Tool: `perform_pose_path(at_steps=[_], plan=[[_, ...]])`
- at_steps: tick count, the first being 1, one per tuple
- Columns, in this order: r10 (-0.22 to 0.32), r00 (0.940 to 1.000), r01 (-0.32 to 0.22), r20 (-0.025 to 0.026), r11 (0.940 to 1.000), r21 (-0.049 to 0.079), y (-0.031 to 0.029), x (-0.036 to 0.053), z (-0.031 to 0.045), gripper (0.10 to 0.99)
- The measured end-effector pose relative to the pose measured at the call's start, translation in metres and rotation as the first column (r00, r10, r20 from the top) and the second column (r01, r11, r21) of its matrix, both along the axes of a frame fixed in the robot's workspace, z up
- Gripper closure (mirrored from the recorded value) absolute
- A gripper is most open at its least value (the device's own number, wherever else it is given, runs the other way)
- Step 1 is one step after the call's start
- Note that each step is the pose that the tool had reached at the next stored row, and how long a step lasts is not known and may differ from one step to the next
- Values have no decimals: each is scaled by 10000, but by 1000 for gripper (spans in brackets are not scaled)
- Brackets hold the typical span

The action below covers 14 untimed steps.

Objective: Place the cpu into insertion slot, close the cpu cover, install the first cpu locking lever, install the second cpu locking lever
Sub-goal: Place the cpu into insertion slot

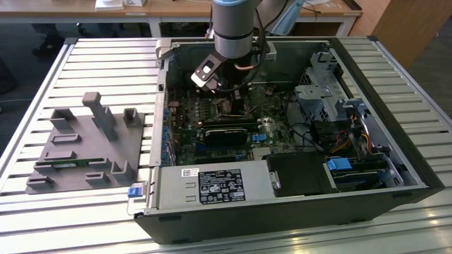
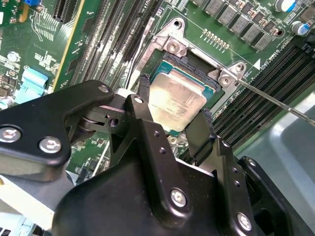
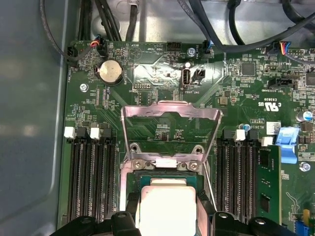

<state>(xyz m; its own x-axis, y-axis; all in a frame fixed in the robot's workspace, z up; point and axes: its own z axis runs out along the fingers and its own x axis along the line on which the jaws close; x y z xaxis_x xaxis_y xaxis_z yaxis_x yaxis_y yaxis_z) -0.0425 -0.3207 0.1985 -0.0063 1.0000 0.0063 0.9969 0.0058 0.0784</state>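
The cpu (image 2: 178, 104), a silver-grey square chip, sits between my gripper's (image 2: 172, 114) two black fingers (image 2: 199, 132), which press on its opposite edges. It lies over the insertion slot (image 2: 197, 64), whose dark rim and blue-green edge show around it; I cannot tell whether it is fully seated. In the first wrist view the cpu (image 3: 167, 209) is just below the cpu cover (image 3: 170, 112), a shiny silver frame that is swung open away from the slot. A thin locking lever (image 2: 275, 102) sticks out sideways, unlatched. In the exterior view the gripper (image 1: 227, 98) reaches down into the computer case.
Long black memory slots (image 3: 91, 177) flank the socket on both sides. A memory module stands just in front of the socket, and cables (image 1: 314, 135) and drive cages (image 1: 321, 98) are on the exterior view's right. A grey parts fixture (image 1: 88, 148) stands outside the case.
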Motion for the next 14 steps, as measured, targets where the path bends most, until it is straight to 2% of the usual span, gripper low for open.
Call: perform_pose_path(at_steps=[14], plan=[[-25, 10000, 25, -1, 10000, 0, 4, -4, -44, 549]])
